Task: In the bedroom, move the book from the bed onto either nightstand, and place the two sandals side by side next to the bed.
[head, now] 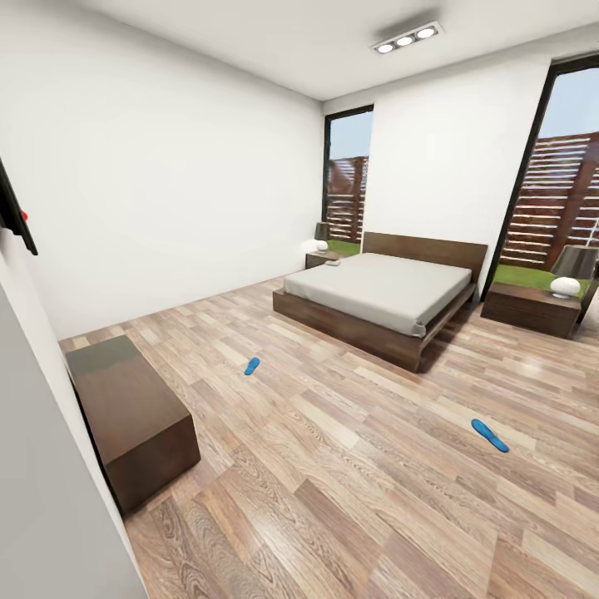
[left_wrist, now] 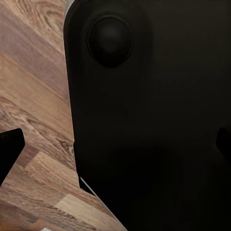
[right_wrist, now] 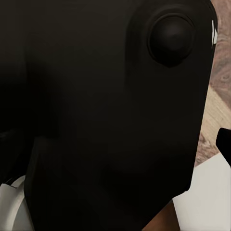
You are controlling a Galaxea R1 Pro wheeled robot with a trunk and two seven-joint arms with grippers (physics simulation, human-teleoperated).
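Note:
The bed point(head: 378, 291), with a grey mattress on a dark wood frame, stands against the far wall of the bedroom. A nightstand point(head: 319, 259) sits at its left and another nightstand point(head: 529, 308) at its right. A small pale flat thing point(head: 333, 263) lies at the mattress's far left corner; it is too small to identify as the book. One blue sandal point(head: 252, 366) lies on the floor left of the bed, the other sandal point(head: 490, 435) far off at front right. My left gripper point(left_wrist: 115, 149) and right gripper point(right_wrist: 115, 144) face my black body, fingertips wide apart, holding nothing.
A low dark brown cabinet point(head: 133, 416) stands along the left wall, under a wall-mounted screen point(head: 17, 218). Each nightstand carries a lamp point(head: 568, 273). Tall windows point(head: 348, 183) flank the headboard. A wide stretch of wood-plank floor point(head: 349, 466) lies between me and the bed.

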